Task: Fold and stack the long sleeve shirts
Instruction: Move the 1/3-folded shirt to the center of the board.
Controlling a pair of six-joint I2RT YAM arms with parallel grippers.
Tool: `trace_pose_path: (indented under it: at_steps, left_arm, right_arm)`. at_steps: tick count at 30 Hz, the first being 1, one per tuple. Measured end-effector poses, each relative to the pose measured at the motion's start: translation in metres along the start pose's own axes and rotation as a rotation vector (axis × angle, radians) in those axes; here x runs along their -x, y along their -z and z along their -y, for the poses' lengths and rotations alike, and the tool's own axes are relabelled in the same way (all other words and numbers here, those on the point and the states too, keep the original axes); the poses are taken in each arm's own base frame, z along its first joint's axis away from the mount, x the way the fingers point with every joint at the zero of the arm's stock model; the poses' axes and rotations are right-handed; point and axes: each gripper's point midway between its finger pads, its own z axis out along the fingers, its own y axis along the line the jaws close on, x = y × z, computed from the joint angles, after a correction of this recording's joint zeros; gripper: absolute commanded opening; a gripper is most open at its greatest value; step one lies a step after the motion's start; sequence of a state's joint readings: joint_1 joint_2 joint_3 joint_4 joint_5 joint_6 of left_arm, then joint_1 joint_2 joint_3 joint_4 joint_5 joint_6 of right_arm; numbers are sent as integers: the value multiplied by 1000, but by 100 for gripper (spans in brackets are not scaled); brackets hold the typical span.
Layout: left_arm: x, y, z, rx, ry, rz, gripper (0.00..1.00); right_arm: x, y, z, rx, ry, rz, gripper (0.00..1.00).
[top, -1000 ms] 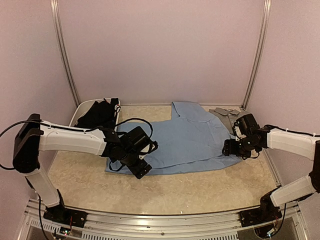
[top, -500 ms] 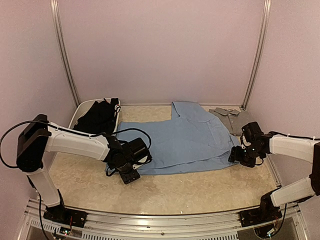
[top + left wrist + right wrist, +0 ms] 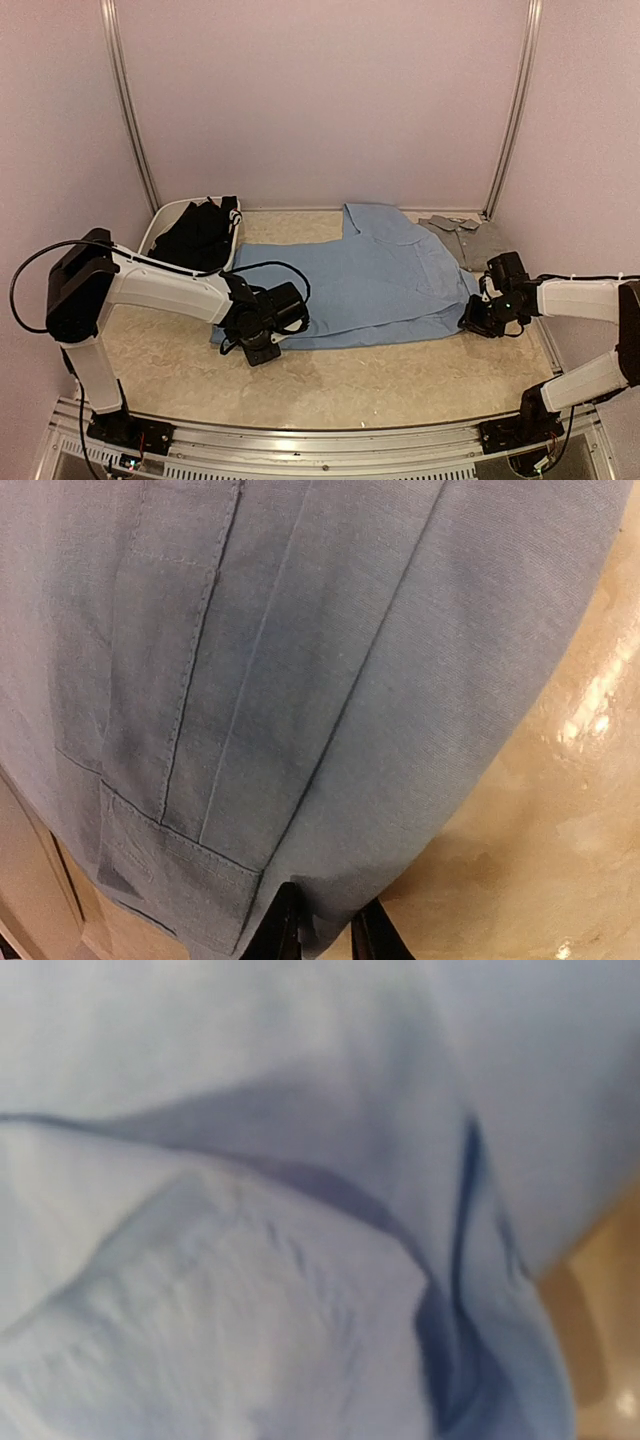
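At the surface's [image 3: 400,385] centre: light blue collared cloth shirt [image 3: 370,280], spread flat.
At its 8 o'clock corner: left gripper [image 3: 325,938], fingers [image 3: 283,935] narrowed onto the hem, apparently pinching it.
At its 3 o'clock edge: right gripper [image 3: 478,320]; fingers hidden by blurred cloth, so their state cannot be told.
Risk: a shallow pinch may slip mid-fold, and uneven lifting would skew the crease or drag the grey cloth shirt [image 3: 470,235] at 1 o'clock.
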State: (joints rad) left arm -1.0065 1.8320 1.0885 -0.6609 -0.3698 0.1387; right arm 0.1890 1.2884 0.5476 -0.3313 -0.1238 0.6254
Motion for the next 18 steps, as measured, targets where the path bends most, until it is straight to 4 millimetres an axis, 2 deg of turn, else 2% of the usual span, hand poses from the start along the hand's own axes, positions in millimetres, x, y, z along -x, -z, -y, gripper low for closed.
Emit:
trace_pose_path:
  at_steps: [3, 4, 5, 8, 13, 18]
  left_arm:
    - [1, 1, 5, 18, -22, -2, 8]
    - [1, 1, 6, 22, -26, -3, 0]
    - [1, 1, 8, 24, -28, -3, 0]
    - [0, 2, 12, 25, -33, -7, 0]
    - [1, 4, 18, 20, -43, -6, 0]
    - [0, 12, 37, -31, -67, -1, 0]
  right_arm:
    - [3, -3, -3, 20, -8, 12, 6]
    - [3, -3, -4, 25, -8, 16, 2]
    - [3, -3, -4, 30, -11, 17, 0]
    - [2, -2, -4, 37, -17, 20, 0]
    - [5, 12, -7, 50, -13, 56, 0]
    - [-2, 20, -5, 42, -10, 38, 0]
